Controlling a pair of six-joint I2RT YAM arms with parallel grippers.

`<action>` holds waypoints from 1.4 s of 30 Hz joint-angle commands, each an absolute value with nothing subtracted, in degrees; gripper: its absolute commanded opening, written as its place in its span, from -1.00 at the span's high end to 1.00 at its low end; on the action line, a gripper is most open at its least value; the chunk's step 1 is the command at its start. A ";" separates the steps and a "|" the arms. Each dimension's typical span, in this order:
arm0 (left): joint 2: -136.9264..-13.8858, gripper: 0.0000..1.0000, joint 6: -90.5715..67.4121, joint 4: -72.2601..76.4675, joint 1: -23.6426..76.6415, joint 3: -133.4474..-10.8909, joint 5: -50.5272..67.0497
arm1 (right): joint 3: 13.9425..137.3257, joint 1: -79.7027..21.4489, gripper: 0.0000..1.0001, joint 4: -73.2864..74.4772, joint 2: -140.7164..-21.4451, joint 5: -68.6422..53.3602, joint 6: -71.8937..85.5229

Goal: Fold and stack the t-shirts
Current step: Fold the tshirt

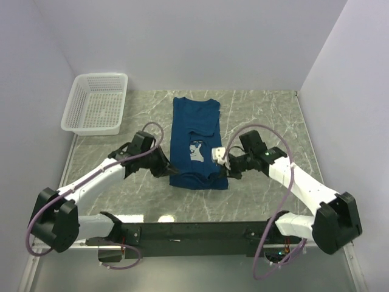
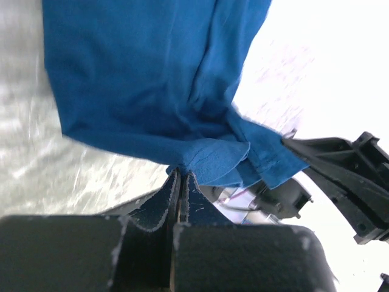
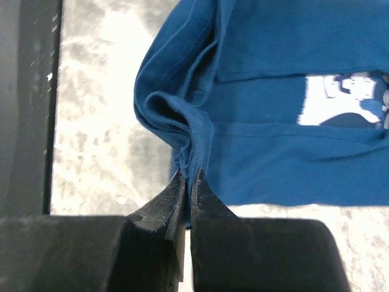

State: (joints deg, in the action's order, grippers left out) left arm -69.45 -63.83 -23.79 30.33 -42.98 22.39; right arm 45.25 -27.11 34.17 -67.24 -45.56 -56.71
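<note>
Both wrist views alone show left fingers (image 2: 155, 207) and right fingers (image 3: 163, 208) pinched closed on the t-shirt's (image 1: 194, 131) near edge; its long axis runs near-far, collar far.

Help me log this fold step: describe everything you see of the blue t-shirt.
The t-shirt is dark blue, cotton-looking, with a pale print on the chest. It lies lengthwise on the marbled table, sides folded in, collar far from the arms. Its near edge is bunched where the left gripper and right gripper pinch it.
</note>
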 commanded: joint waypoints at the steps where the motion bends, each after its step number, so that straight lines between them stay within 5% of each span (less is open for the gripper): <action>1: -72.41 0.99 -59.07 -23.29 26.99 -48.51 23.38 | 49.91 -25.05 1.00 31.65 -71.79 -48.43 -51.87; 17: -99.30 0.99 -53.79 -18.45 16.35 -68.89 29.09 | 66.09 -19.07 1.00 24.70 -93.69 -43.42 -39.03; 42: -111.80 0.99 -51.77 -21.80 11.95 -83.84 32.43 | 78.31 -17.14 1.00 20.92 -105.11 -37.09 -29.45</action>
